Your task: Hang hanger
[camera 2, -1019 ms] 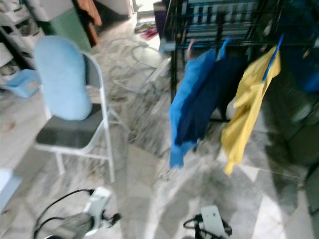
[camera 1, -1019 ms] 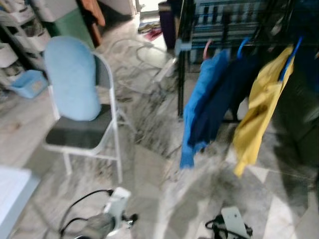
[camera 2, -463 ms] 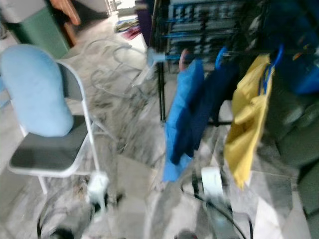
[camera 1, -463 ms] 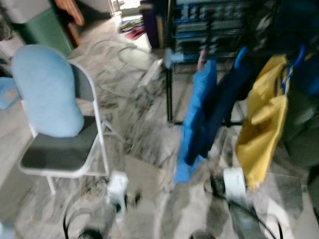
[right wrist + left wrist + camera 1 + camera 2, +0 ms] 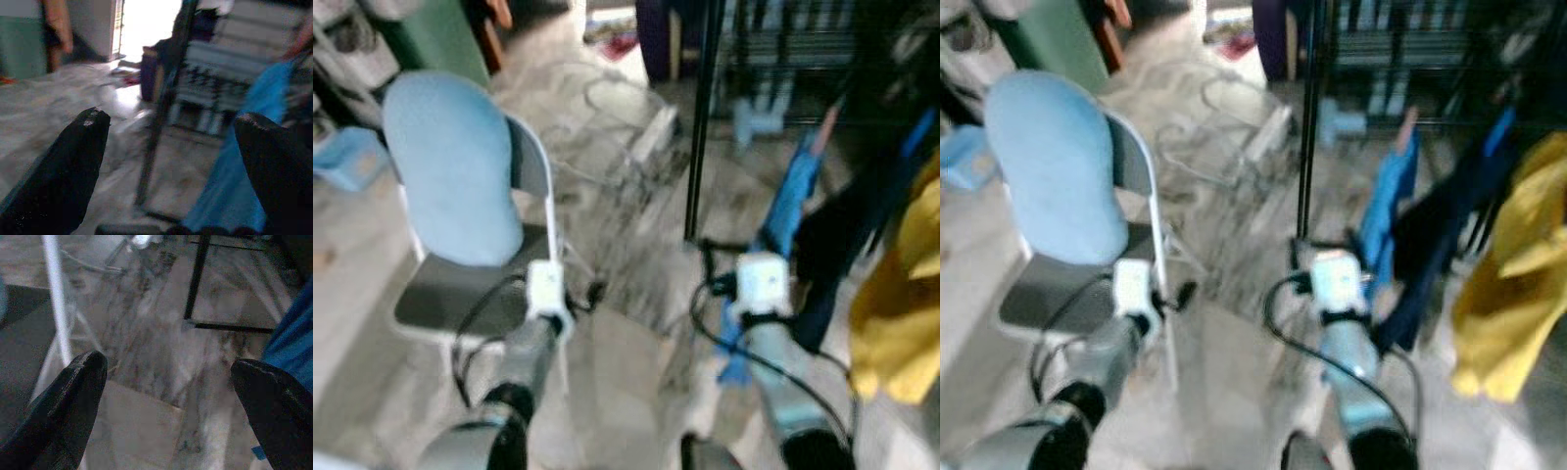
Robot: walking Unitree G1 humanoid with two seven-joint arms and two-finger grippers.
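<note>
Both arms raised since a second ago; left gripper (image 5: pixel 161 382), right gripper (image 5: pixel 171 142) spread, empty. Rack (image 5: pixel 702 117) upper right; garments (image 5: pixel 783 196) hang there, closer now.

A white folding chair (image 5: pixel 544 196) with a dark seat stands on the left of the marble floor (image 5: pixel 626 186), a pale blue cushion (image 5: pixel 455 166) leaning against its back. To the right a black rack post (image 5: pixel 701 117) rises, and beside it hang a bright blue garment (image 5: pixel 788 206), a dark navy one (image 5: pixel 842 235) and a yellow one (image 5: pixel 901 304) at the far right. Both silver arms reach forward from the bottom edge, the left arm (image 5: pixel 524 357) in front of the chair and the right arm (image 5: pixel 773 382) towards the blue garment, the whole picture blurred.
</note>
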